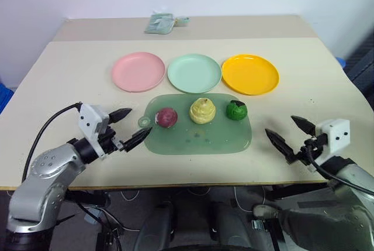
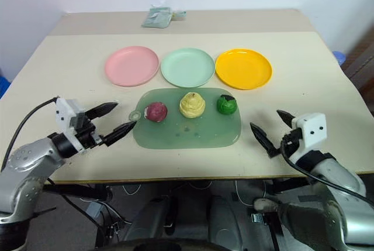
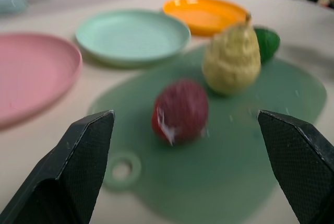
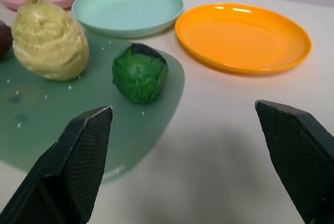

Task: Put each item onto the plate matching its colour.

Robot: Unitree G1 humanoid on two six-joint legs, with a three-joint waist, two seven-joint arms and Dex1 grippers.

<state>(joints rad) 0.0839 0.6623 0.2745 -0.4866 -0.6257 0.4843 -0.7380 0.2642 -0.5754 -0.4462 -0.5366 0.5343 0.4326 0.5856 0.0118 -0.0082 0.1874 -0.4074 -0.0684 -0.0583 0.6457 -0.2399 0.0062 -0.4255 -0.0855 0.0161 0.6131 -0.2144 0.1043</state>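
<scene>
Three items lie in a row on a translucent green mat (image 1: pixel 198 141): a dark red round one (image 1: pixel 166 117) at the left, a pale yellow lumpy swirl (image 1: pixel 203 110) in the middle, a dark green ball (image 1: pixel 236 110) at the right. Behind the mat stand three plates: pink (image 1: pixel 138 71), pale mint green (image 1: pixel 194 73) and orange-yellow (image 1: pixel 250 74), all bare. My left gripper (image 1: pixel 130 127) hovers open just left of the mat, pointing at the red item. Right of the mat, my right gripper (image 1: pixel 290 133) is open, pointing toward the green ball.
A small pale green packet (image 1: pixel 160 23) lies at the table's far edge. The table's front edge runs just below both grippers. Bare tabletop lies left and right of the plates.
</scene>
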